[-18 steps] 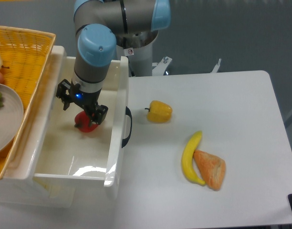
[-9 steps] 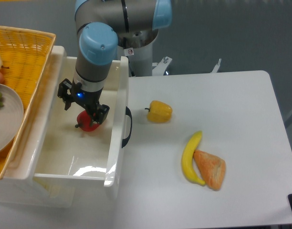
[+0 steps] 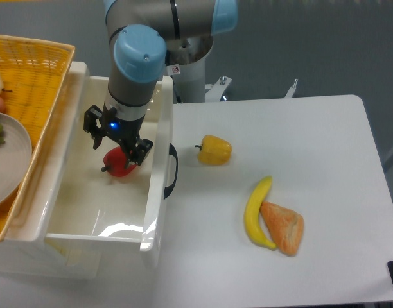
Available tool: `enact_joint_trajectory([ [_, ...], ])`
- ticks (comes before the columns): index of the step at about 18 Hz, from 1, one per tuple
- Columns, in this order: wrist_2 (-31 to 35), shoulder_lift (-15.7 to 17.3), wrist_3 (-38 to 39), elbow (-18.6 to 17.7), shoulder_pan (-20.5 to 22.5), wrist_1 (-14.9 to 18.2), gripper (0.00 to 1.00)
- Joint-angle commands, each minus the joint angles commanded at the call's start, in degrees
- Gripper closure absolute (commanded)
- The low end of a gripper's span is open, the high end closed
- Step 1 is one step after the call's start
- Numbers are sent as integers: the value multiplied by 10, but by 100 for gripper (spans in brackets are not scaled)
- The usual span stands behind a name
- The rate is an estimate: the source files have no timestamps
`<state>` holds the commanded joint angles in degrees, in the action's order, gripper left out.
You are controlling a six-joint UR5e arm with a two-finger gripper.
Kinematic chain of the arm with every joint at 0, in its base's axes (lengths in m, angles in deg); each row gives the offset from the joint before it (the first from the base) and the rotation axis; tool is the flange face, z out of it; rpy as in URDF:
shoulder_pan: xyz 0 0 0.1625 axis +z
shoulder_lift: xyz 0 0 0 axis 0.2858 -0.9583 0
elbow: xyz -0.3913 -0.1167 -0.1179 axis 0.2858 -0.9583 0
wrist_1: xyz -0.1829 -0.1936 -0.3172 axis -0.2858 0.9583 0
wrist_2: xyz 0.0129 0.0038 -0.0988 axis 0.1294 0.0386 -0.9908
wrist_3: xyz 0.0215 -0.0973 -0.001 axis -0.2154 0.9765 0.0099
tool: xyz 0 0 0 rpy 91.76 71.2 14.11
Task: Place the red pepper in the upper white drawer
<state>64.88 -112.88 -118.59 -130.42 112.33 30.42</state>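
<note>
The red pepper (image 3: 120, 165) lies on the floor of the upper white drawer (image 3: 87, 208), near its right wall. My gripper (image 3: 118, 144) hangs just above the pepper, inside the drawer's outline. Its black fingers (image 3: 92, 126) stand spread apart to either side, wider than the pepper, and do not appear to clamp it. The gripper body hides the pepper's top. The drawer is pulled out, with its black handle (image 3: 171, 171) facing the table.
A yellow pepper (image 3: 215, 150) lies on the white table right of the drawer. A banana (image 3: 256, 210) and a piece of bread (image 3: 284, 227) lie nearer the front. A yellow wicker basket (image 3: 29, 77) with a plate (image 3: 7, 157) sits left of the drawer.
The arm has shifted slightly right and risen, while the red pepper has stayed in place on the drawer floor, and more of it now shows below the gripper.
</note>
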Motion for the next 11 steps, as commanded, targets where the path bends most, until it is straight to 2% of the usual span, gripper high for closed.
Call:
enact_joint_trajectory([
  [11,-4,49,-65,-1,54,50,19],
])
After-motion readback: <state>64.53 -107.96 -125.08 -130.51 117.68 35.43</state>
